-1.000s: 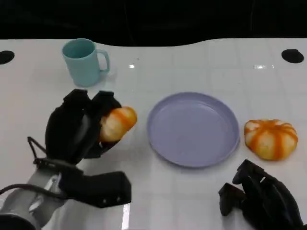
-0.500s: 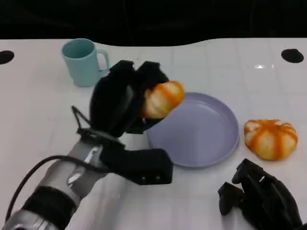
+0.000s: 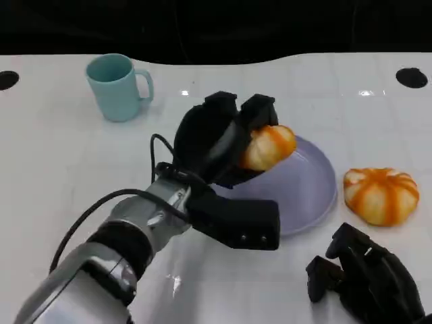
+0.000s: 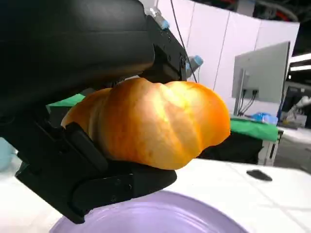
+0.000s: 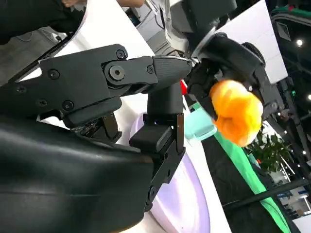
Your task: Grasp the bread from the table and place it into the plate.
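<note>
Bread, one of two pieces, sits gripped in the left hand above one plate; the other bread piece and one mug sit on the desk; right hand curled, empty.

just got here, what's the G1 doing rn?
The left robot hand is holding a bread roll in the air above the purple plate. The roll has not been set down yet. The right robot hand hovers over the table, fingers curled, holding nothing. A second bread lies right of the plate.
</note>
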You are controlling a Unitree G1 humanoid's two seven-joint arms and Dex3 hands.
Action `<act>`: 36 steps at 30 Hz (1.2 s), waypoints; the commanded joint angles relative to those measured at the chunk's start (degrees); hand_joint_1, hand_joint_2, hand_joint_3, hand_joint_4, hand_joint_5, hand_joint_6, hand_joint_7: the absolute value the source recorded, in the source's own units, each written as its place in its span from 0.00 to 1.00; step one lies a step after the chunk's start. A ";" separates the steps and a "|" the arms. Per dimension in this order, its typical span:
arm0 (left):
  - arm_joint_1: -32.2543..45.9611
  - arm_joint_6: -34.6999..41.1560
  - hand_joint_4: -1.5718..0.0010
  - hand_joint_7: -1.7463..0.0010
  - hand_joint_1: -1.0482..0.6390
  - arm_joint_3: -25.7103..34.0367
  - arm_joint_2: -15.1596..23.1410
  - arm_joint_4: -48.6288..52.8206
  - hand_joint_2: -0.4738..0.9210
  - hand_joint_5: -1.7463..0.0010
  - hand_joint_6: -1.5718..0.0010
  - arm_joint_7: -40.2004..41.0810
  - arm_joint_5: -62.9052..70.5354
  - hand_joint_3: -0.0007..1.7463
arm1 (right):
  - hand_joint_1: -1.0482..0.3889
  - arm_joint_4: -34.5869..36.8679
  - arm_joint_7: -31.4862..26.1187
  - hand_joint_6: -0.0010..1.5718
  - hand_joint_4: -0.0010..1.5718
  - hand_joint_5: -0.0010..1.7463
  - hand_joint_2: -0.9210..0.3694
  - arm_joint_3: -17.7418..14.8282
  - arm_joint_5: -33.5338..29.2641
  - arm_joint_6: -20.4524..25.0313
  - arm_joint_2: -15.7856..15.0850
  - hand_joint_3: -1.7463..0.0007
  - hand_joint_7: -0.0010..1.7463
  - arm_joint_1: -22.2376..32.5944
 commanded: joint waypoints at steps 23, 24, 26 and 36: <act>1.33 3.37 0.97 0.98 0.00 -1.36 7.15 -10.70 1.00 0.96 0.95 -34.20 -4.38 0.33 | 0.34 -0.23 -0.17 0.43 0.49 0.95 0.00 -0.28 0.14 -0.04 -0.55 0.85 0.80 0.96; 3.21 1.11 0.97 0.98 0.00 0.16 7.83 -12.11 1.00 0.95 0.94 -33.10 -6.27 0.33 | 0.34 -0.31 -0.16 0.43 0.49 0.95 0.00 -0.31 0.27 0.08 -0.49 0.85 0.80 1.00; 6.81 -2.81 0.92 0.96 0.06 3.47 8.48 -14.51 1.00 0.92 0.91 -31.55 -10.39 0.28 | 0.34 -0.46 -0.07 0.43 0.49 0.95 0.00 -0.38 0.56 0.38 -0.42 0.85 0.80 1.04; 29.05 -12.39 0.61 0.01 0.27 21.12 0.63 -31.14 1.00 0.00 0.74 -46.43 -50.83 0.14 | 0.35 -0.57 -0.33 0.43 0.50 0.95 0.00 -0.28 0.36 0.40 -0.51 0.85 0.81 1.03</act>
